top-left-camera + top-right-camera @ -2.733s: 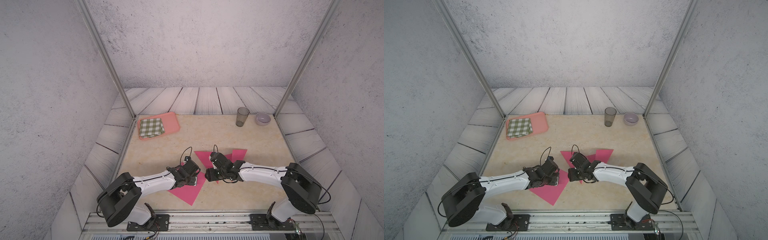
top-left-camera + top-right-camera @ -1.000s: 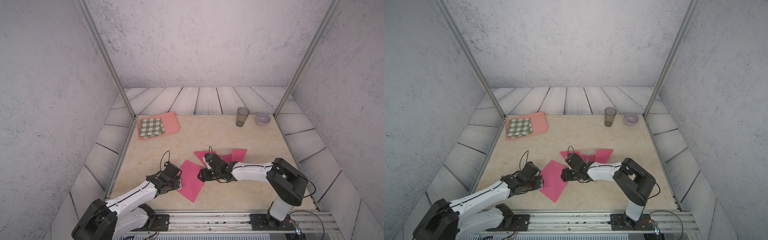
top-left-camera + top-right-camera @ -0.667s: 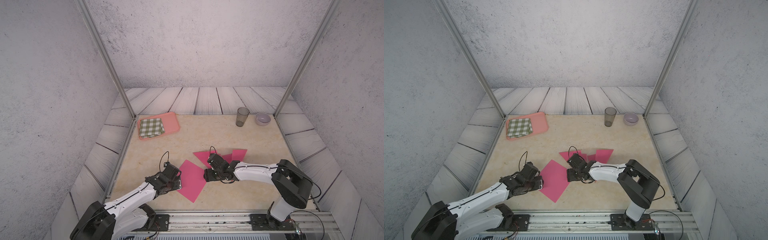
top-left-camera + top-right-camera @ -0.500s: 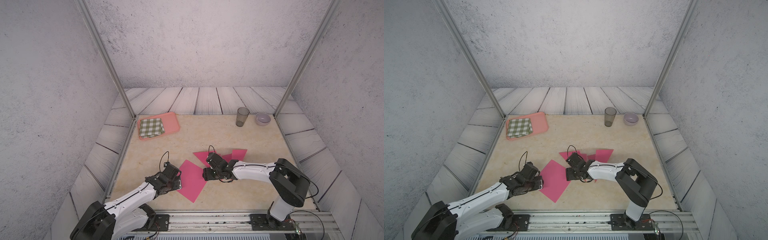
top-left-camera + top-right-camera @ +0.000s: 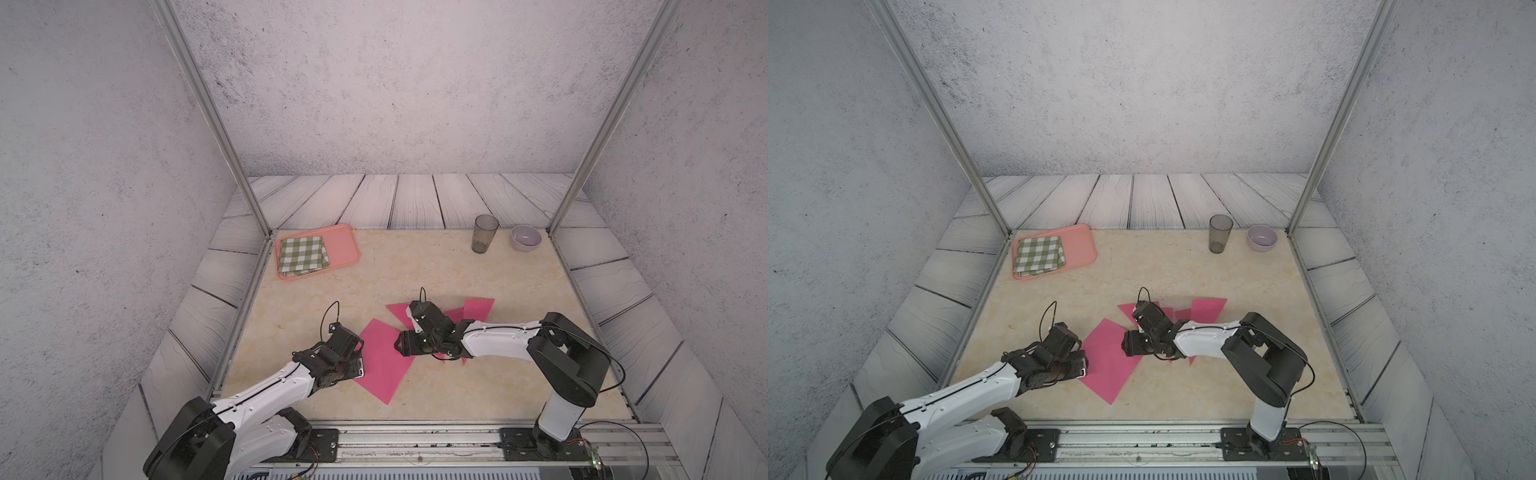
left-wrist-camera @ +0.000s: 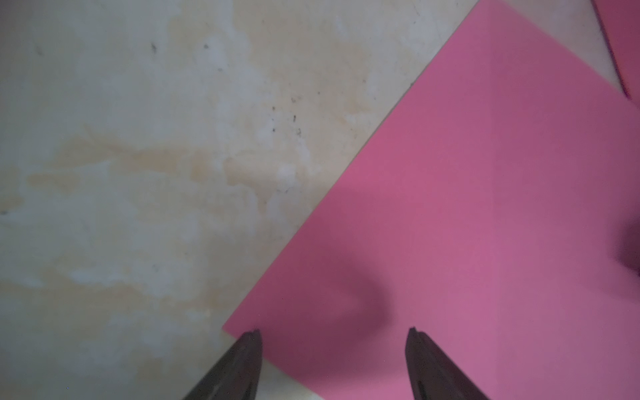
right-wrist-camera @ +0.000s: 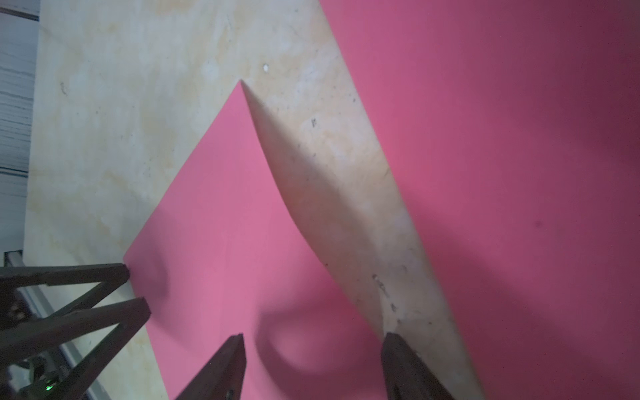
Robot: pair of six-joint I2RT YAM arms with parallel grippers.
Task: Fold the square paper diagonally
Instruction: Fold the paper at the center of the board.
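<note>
The pink square paper [image 5: 384, 363] [image 5: 1109, 361] lies flat at the front middle of the table, one corner pointing at me. My left gripper [image 5: 358, 369] [image 6: 334, 332] is open and low over the paper's left corner, one fingertip off the sheet, one over it. Open too, my right gripper [image 5: 400, 345] [image 7: 313, 336] straddles the paper's right edge, which bows up slightly with a shadow beneath it. In the right wrist view the paper [image 7: 225, 225] fills the middle and the left gripper's fingers [image 7: 121, 273] show by its left corner. Neither gripper holds anything.
More pink paper sheets [image 5: 478, 308] [image 7: 502, 138] lie behind, partly under the right arm. A salmon tray [image 5: 347, 249] with a green checked cloth [image 5: 302, 257] stands back left. A grey tumbler [image 5: 483, 239] and a lavender bowl [image 5: 525, 237] stand back right.
The left arm has drawn back from the paper's middle to its left corner and now holds still. Over the last second the right gripper shifted only slightly at the right edge.
</note>
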